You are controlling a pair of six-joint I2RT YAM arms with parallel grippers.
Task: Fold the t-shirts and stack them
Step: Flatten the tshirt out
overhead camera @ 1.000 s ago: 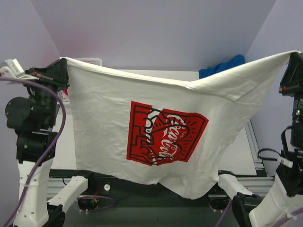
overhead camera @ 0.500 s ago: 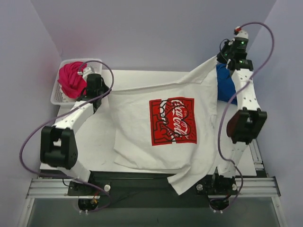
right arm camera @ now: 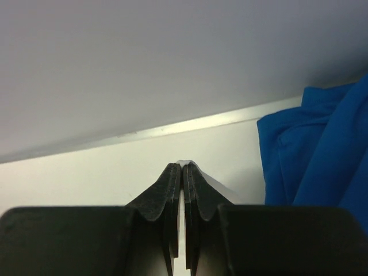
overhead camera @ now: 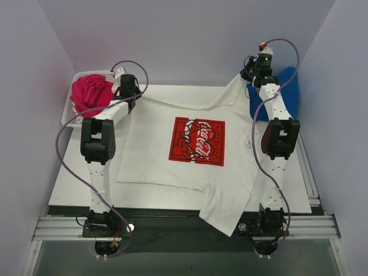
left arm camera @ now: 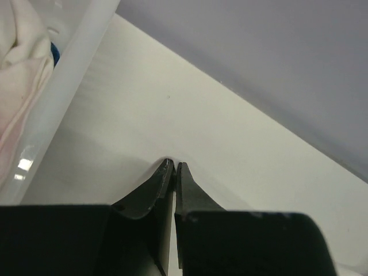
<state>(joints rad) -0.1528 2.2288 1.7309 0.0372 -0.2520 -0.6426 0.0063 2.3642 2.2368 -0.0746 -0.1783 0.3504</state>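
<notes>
White t-shirt [overhead camera: 149, 144] flat on surface [overhead camera: 75, 184], centre frame, red print [overhead camera: 197, 141] up; lower-right hem droops off near edge. Left end effector [overhead camera: 133, 92], upper left, and right end effector [overhead camera: 247, 73], upper right, each pressed together, pinching one top corner; corners held apart, far edge sagging between them, likely to smooth cloth ahead of fold. Blue t-shirt [overhead camera: 287, 89] bunched at upper right; magenta t-shirt [overhead camera: 91, 95] in basket [overhead camera: 68, 118], upper left, out of way.
</notes>
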